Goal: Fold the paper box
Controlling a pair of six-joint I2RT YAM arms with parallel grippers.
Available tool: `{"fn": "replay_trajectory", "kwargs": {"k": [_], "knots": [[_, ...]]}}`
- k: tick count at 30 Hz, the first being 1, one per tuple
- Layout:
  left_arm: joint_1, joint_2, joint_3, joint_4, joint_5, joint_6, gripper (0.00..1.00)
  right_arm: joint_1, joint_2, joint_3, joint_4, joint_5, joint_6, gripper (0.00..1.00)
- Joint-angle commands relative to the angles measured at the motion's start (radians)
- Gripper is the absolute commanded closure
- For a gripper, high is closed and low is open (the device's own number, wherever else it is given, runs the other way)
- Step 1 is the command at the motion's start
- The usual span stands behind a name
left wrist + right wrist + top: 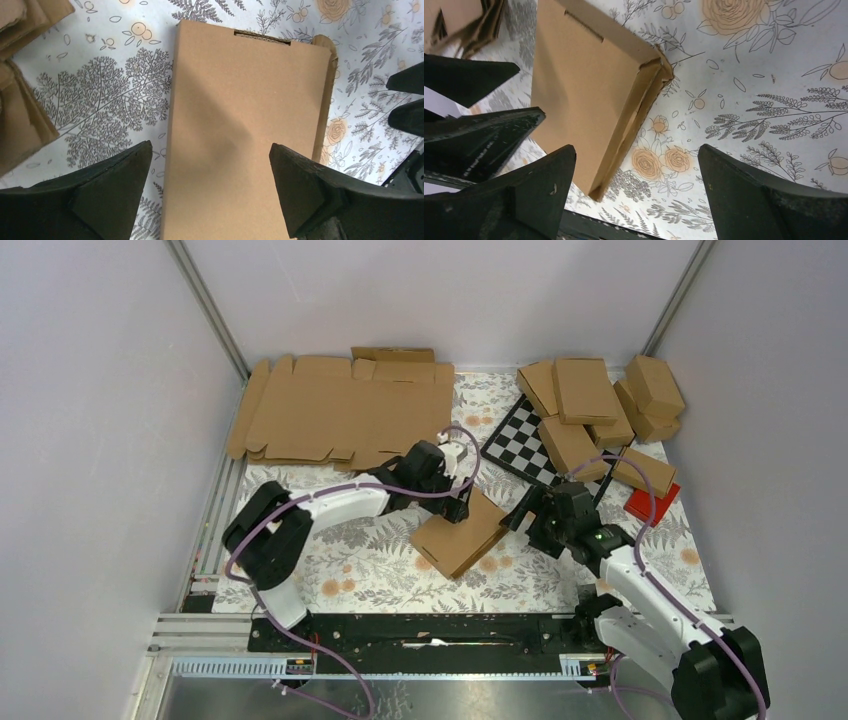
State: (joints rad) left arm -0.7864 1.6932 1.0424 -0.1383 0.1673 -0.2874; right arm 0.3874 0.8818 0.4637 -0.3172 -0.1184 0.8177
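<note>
Toward the back left of the desk [350,570], which has a grey and orange floral print, a stack of flat cardboard blanks [340,415] lies spread out with flaps and crease lines showing. Its near edge is just behind the left arm. The left hand [461,503] hangs over the far end of the paper box [462,535]. Its two black fingers [115,190] are released and spread narrower than the box, one beside its edge and the other over the lid. Whether they brush the cardboard I cannot tell from these angles. The paper box lies flat and closed near the middle of the desk, turned at a slant between the two arms. It is plain brown, with a narrow slot in one short edge where a corrugated tab shows. In the right wrist view the long side facing the right arm gapes a little, showing layered flap edges. The right hand [523,519] sits just beside that side of the box, also released, with fingers [744,190] wide apart over bare print and the box corner near its left finger. Behind the right hand a black-and-white chequered board [520,445] lies tilted, partly buried under a pile of folded cartons [590,405] heaped at the back right. A red block [652,504] rests at the near edge of that pile, half under one carton, well apart from the paper box.
</note>
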Motion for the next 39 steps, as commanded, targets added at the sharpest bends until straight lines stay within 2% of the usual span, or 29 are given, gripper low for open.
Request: {"fn": "replay_trajectory", "kwargs": {"k": [1, 7, 12, 19, 22, 30, 34, 39], "knots": [[0.001, 0.07, 0.098, -0.077, 0.046, 0.074, 0.01, -0.037, 0.031, -0.004, 0.059, -0.015, 0.156, 0.0], [-0.001, 0.167, 0.193, -0.175, 0.108, 0.061, 0.01, -0.041, 0.044, -0.056, 0.135, -0.043, 0.234, 0.0], [-0.001, 0.153, 0.158, -0.114, 0.21, 0.059, 0.01, -0.041, 0.056, -0.136, 0.276, -0.101, 0.338, 0.04], [-0.007, 0.145, 0.141, -0.076, 0.286, 0.052, 0.01, -0.041, 0.146, -0.151, 0.387, -0.151, 0.366, 0.11], [-0.022, 0.143, 0.138, -0.075, 0.276, 0.052, 0.01, -0.041, 0.183, -0.147, 0.408, -0.181, 0.374, 0.17], [-0.049, 0.1, 0.054, 0.052, 0.296, 0.014, 0.01, -0.041, 0.159, -0.149, 0.409, -0.157, 0.395, 0.42], [-0.053, 0.088, 0.033, 0.115, 0.336, -0.031, 0.01, -0.041, 0.176, -0.124, 0.408, -0.175, 0.359, 0.42], [-0.05, 0.063, 0.001, 0.168, 0.353, -0.103, 0.01, -0.041, 0.136, -0.09, 0.408, -0.194, 0.256, 0.31]]}}
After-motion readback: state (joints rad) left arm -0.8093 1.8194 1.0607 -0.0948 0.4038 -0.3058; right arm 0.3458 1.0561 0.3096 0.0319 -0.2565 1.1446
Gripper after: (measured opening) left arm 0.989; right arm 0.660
